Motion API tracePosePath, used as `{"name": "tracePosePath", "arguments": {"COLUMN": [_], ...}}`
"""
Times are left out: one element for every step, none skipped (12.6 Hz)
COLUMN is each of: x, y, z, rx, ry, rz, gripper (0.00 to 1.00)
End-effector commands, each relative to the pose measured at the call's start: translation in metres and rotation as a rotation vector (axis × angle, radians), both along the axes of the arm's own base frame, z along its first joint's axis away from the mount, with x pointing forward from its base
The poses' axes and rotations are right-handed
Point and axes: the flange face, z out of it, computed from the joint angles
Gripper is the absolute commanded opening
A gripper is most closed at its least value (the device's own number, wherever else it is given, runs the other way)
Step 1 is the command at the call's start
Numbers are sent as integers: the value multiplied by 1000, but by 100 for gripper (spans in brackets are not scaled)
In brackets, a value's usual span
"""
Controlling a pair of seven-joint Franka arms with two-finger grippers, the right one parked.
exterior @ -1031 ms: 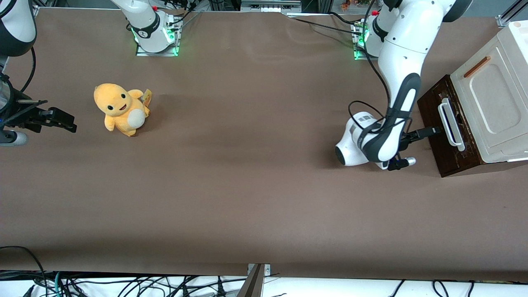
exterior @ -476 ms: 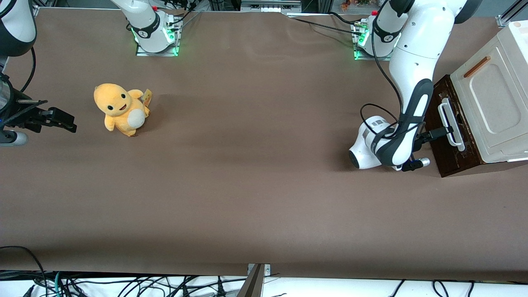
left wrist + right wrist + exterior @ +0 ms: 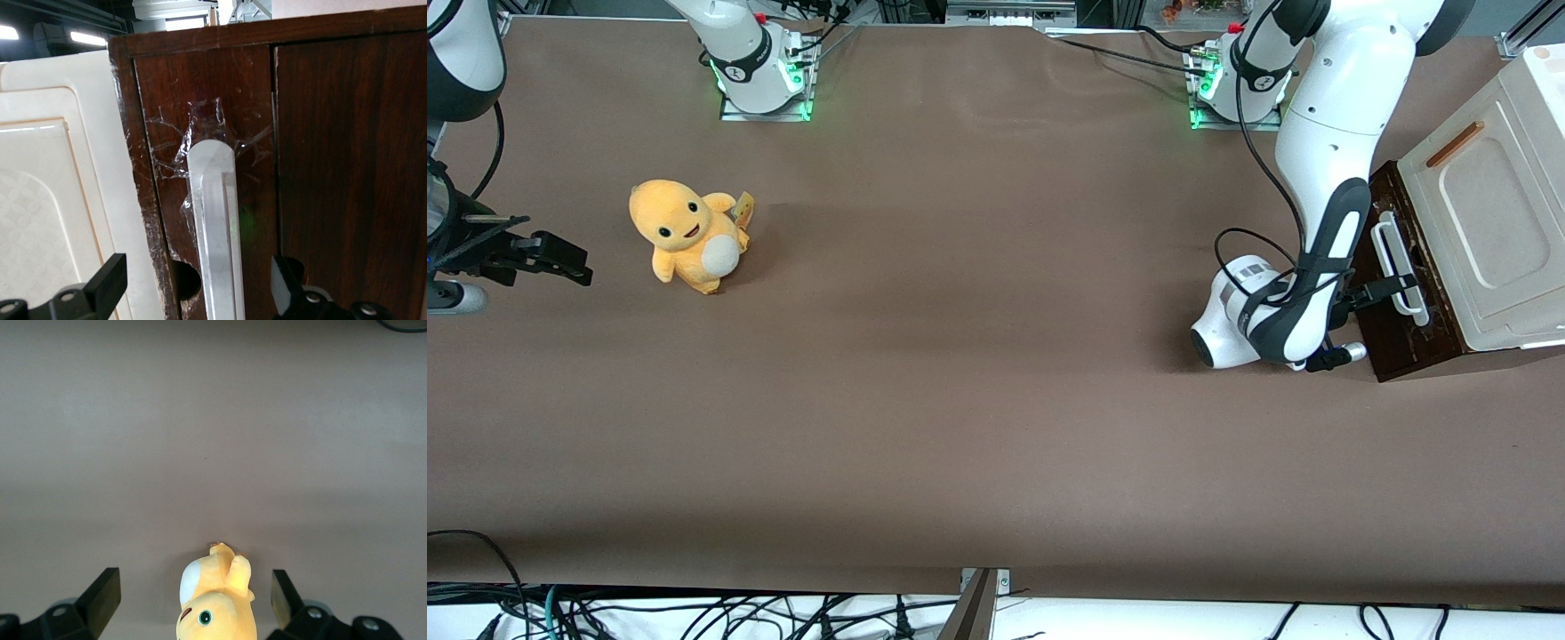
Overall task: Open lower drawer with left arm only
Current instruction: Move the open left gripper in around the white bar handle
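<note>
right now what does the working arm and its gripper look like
The left arm is big and white with dark grey joint bands and a looping black cable. Its gripper is small and black with flat angular fingers, at the drawer's white handle.

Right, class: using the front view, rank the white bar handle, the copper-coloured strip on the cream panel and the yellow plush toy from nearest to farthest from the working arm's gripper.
From the gripper:
1. White bar handle, on the lower drawer front; the open fingers straddle it.
2. Copper-coloured strip, on the cream panel, above the drawer.
3. Yellow plush toy, toward the parked arm's end of the table.
</note>
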Motion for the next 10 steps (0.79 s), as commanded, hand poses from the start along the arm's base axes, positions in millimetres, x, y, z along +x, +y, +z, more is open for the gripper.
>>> {"name": "tracePosePath", "arguments": {"x": [3, 3, 4, 5, 5, 5, 5, 6, 5, 5], "y": [4, 4, 4, 3, 3, 2, 4, 8, 9, 8], "z": [0, -1, -2, -3, -2, -2, -3, -3, -5, -5], "rx": [8, 4, 2, 1, 1, 0, 1, 0, 0, -2], "ry": [-12, -14, -13, -14, -15, -15, -15, -16, -14, -14], "rz": [-25, -28, -29, -30, -27, -28, -28, -21, -19, -21], "gripper": [78, 76, 70, 63, 60, 55, 48, 44, 37, 27]}}
